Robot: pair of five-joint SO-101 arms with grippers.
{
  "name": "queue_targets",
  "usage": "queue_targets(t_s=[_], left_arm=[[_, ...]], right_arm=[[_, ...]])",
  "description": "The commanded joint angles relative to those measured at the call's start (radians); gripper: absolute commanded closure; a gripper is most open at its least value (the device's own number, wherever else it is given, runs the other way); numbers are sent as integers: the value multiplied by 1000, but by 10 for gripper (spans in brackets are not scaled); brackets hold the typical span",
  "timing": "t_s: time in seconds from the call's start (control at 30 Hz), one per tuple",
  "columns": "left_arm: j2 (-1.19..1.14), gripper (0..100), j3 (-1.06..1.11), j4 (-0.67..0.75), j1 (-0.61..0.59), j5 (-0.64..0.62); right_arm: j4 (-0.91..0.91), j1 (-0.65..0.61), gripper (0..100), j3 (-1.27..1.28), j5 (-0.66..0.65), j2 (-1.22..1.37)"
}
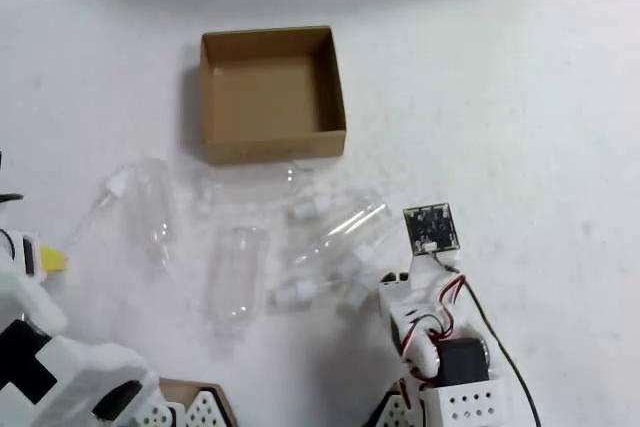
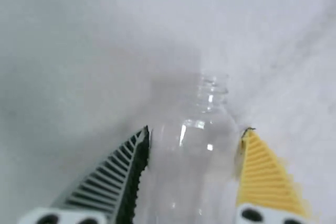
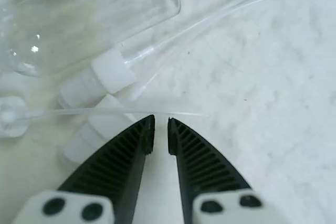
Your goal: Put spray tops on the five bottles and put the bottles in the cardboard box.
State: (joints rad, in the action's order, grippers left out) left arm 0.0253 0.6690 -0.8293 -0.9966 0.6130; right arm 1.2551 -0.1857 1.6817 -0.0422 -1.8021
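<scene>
Jaws first: the left jaws, one black and one yellow, sit either side of a clear bottle [image 2: 191, 171] and look clamped on its body just below the shoulder. Its threaded neck [image 2: 214, 85] points away from them, open. In the high view the left arm [image 1: 70, 372] is at the near left corner of the tabletop [image 1: 520, 97].

The right jaws are both black and pretty much closed, just a sliver between the tips, gripping nothing. They hang low over the tabletop, tips just short of a thin clear tube [image 3: 173, 113] lying crosswise. Just past it are white spray tops [image 3: 111, 71], then another bottle [image 3: 105, 19] on its side. The right arm [image 1: 440, 347] stands near the front edge, right of the pile.

Mid-table is the pile: loose bottles [image 1: 237, 277] lying flat, mixed with white tops. One bottle off to the left has a white top at its end, can't tell if it's screwed on. Farthest back is the box [image 1: 270, 144], open side up, just beyond the pile, with all these bottles outside it.
</scene>
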Motion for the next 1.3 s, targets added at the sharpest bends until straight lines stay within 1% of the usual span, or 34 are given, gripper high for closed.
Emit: queue_targets(t_s=[0.0, 0.17, 0.23, 0.3, 0.4, 0.53, 0.67, 0.83, 0.97, 1.07, 1.2, 1.27], left_arm=[[25, 832, -5, 17, 19, -12], [27, 877, 0, 9, 16, -12], [33, 897, -17, -32, 19, -12], [39, 910, -71, -123, 30, -21], [70, 921, -169, -293, 64, -81], [171, 935, -230, -440, 119, -147], [346, 933, -178, -523, 197, -198], [570, 932, 0, -523, 312, -279], [705, 932, 121, -499, 377, -362], [746, 932, 141, -468, 383, -394], [733, 932, 144, -468, 383, -397], [714, 932, 146, -468, 380, -397]], right_arm=[[8, 7, 983, 9, 0, 2], [8, 7, 983, 9, 0, 2], [8, 7, 983, 9, 0, 2], [8, 7, 983, 9, 0, 2], [8, 7, 983, 9, 0, 2], [8, 8, 983, 9, 0, 2], [8, 18, 983, 9, 0, 2], [7, 56, 983, 2, 0, 2], [1, 163, 981, -44, 0, 2], [-76, 288, 981, -61, -5, 2], [-263, 458, 983, -61, -141, 2], [-314, 499, 983, -61, -203, 2]])
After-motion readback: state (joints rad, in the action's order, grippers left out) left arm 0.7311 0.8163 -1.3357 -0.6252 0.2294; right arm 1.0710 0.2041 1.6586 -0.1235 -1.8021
